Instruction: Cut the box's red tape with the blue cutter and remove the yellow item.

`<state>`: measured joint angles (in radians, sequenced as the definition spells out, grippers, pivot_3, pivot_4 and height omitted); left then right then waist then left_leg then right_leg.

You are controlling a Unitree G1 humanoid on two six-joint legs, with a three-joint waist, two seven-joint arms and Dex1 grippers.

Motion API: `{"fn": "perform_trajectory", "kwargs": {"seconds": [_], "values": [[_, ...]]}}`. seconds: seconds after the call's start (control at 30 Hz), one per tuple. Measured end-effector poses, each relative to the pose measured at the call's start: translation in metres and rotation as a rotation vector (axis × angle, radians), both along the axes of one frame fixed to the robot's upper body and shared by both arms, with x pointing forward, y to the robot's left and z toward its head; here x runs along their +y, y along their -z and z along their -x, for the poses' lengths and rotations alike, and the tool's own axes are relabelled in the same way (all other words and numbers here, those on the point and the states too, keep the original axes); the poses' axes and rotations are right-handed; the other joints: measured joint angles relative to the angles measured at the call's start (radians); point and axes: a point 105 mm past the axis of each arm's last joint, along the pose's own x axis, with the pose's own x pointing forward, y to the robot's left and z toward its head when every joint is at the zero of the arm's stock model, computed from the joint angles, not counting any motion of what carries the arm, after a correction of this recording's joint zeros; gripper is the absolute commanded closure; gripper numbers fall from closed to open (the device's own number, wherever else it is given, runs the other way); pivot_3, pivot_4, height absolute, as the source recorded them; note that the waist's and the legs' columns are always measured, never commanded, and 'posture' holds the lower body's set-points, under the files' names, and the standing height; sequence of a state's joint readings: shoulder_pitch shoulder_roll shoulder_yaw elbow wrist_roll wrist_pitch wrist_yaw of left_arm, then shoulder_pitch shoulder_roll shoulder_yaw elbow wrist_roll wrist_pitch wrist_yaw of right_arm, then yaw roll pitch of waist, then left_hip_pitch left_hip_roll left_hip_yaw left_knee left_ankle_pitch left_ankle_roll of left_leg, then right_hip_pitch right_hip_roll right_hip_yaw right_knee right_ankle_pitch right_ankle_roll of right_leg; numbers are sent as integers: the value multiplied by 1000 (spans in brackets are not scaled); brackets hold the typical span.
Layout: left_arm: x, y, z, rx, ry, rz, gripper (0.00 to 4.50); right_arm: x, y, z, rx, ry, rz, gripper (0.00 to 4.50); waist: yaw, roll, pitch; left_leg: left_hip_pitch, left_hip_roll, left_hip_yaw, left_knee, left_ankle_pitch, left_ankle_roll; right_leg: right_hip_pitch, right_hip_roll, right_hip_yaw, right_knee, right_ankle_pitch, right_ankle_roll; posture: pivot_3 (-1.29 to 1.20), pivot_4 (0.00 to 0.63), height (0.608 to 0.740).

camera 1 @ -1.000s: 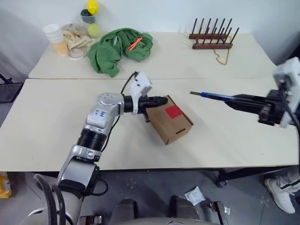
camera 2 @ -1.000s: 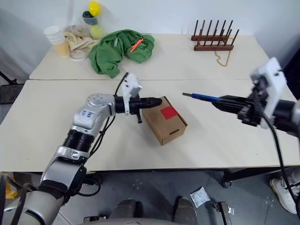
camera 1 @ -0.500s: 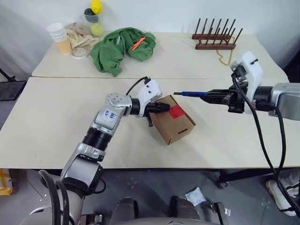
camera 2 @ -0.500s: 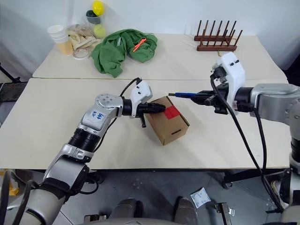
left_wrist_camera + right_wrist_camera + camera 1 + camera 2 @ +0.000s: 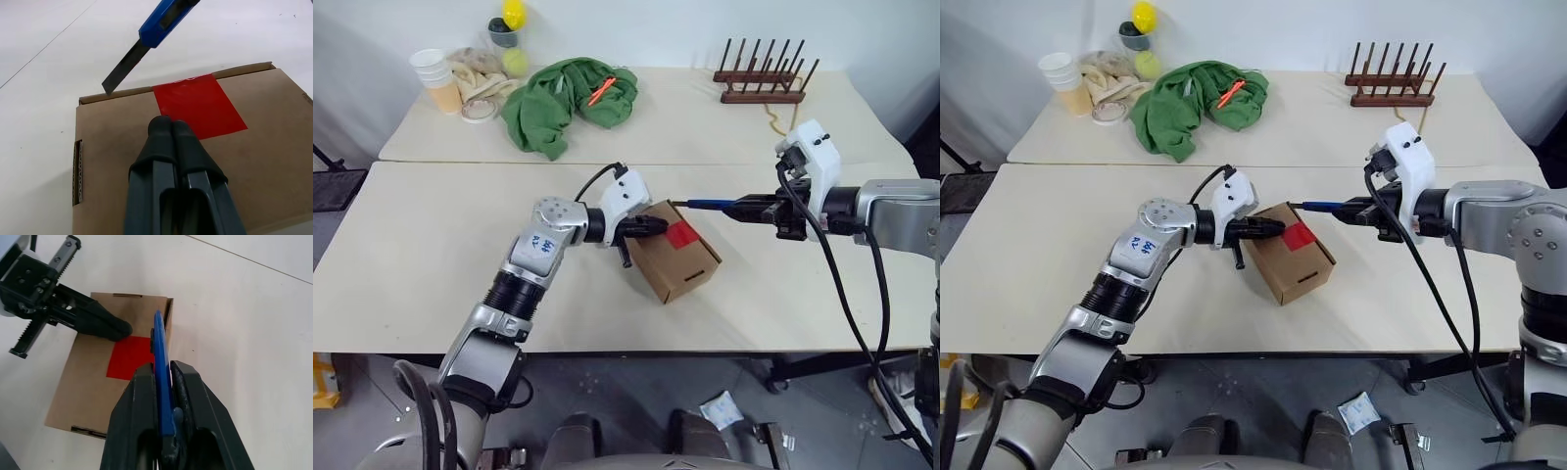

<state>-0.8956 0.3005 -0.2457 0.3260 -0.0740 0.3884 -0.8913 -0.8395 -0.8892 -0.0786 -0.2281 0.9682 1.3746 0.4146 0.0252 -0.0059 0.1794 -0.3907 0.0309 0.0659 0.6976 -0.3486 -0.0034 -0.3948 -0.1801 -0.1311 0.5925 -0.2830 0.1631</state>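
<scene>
Pressing closed fingertips on the brown box (image 5: 674,251) lid beside the red tape (image 5: 681,234), the left gripper (image 5: 656,224) steadies it mid-table; the right gripper (image 5: 744,209) clamps the blue cutter (image 5: 710,205), blade extended at the box's taped edge.

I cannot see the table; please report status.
Left jaws shut, pressing the brown cardboard box. Right jaws grip the blue pen-shaped cutter; blade at the flap edge beside the red tape patch. Nothing obstructs.
</scene>
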Motion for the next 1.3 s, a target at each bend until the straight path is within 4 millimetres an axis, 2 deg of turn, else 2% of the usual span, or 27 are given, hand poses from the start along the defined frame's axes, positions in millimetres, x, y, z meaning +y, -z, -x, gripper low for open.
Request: {"fn": "perform_trajectory", "kwargs": {"seconds": [0.57, 0.77, 1.3], "values": [[1, 0, 2, 11, -10, -8, 4500, -1, 19, 4, 105, 2, 27, 4337, -1, 0, 0, 0, 0, 0, 0, 0, 0, 0, 0, 0, 0, 0, 0, 0, 150, 740], [0, 1, 2, 17, -18, -15, 4500, 5, 13, 9, 160, -10, 44, 4337, 0, 1, 0, 1, 0, 0, 0, 0, 0, 0, 0, 0, 1, 0, 0, 0, 150, 740], [-2, 2, 4, 16, -44, -26, 4500, -8, 19, 21, 273, 0, 93, 4337, 2, 1, 0, 1, 0, 0, 1, 0, 0, 0, 0, 0, 1, 0, 0, 0, 150, 740]]}}
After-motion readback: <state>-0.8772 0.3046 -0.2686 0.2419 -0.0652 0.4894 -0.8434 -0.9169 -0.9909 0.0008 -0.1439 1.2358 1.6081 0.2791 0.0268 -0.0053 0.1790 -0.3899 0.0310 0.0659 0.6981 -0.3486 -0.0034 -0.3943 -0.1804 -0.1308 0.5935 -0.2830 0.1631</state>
